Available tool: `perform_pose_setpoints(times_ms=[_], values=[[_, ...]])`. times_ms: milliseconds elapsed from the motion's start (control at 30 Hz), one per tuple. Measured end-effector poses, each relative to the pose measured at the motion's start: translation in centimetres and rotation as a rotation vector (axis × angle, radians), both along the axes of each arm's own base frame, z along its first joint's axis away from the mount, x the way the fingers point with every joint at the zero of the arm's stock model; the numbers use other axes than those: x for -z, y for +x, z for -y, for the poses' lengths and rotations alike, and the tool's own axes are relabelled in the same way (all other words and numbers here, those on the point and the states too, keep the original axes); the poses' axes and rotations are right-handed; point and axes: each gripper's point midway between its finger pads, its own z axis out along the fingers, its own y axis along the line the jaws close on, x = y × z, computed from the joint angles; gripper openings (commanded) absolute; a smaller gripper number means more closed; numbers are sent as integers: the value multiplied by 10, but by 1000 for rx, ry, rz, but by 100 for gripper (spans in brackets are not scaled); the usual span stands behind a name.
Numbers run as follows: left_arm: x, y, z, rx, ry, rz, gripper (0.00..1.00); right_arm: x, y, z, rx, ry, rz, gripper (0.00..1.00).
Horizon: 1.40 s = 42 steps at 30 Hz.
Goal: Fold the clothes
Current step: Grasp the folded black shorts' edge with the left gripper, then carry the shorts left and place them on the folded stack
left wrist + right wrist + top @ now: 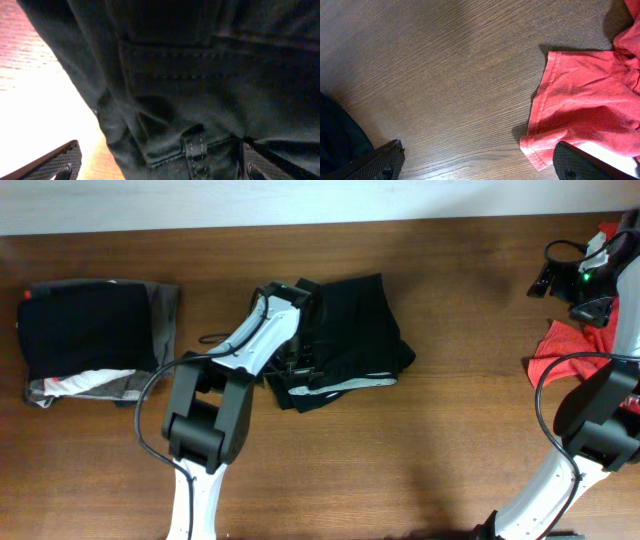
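A black garment (355, 340) with a white stripe along its near edge lies crumpled at the table's middle. My left gripper (298, 365) hovers over its left part, open. In the left wrist view dark stitched fabric (200, 75) fills the frame, and the left gripper (160, 170) has its fingers wide apart and grips nothing. A red-orange garment (570, 350) lies at the far right. My right gripper (550, 278) is open above bare wood beside it. In the right wrist view the right gripper (482, 165) holds nothing, and one finger (590, 162) overlaps the red garment's hem (540, 145).
A folded stack (95, 340) sits at the far left, black on top with grey and white-striped fabric under it. More red cloth (610, 228) shows at the back right corner. A pale wall edge (300, 200) runs behind the wooden table (460, 430).
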Motion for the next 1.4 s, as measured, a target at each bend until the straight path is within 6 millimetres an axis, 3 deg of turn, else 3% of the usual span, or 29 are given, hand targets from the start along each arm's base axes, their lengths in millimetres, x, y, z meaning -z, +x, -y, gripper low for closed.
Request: perform_pose_setpoints(times_ms=[100,167,300,467,567,600,800,1000,1200,1400], values=[[3,-1,0,-8,-29,14,99,0,0,0,0,0,0,99],[4,-1,1,-16,-48,22,91,0,0,0,0,0,0,99],[7,-2,10,-24,-108,21,59,0,0,0,0,0,0,99],[8,-1,20,-20,-147,23,33,0,0,0,0,0,0,99],[7,-3,25,-13,-169,17,3,0,0,0,0,0,0,99],[7,-3,26,-9,-172,16,0,0,0,0,0,0,0,99],[5,-3,23,32,-149,17,0,0,0,0,0,0,0,99],[1,-4,-11,59,4,-6,0,0,0,0,0,0,0,99],[-16,32,-43,157,82,76,0,0,0,0,1,0,0,99],[-55,67,-56,249,83,187,0,0,0,0,0,0,0,99]])
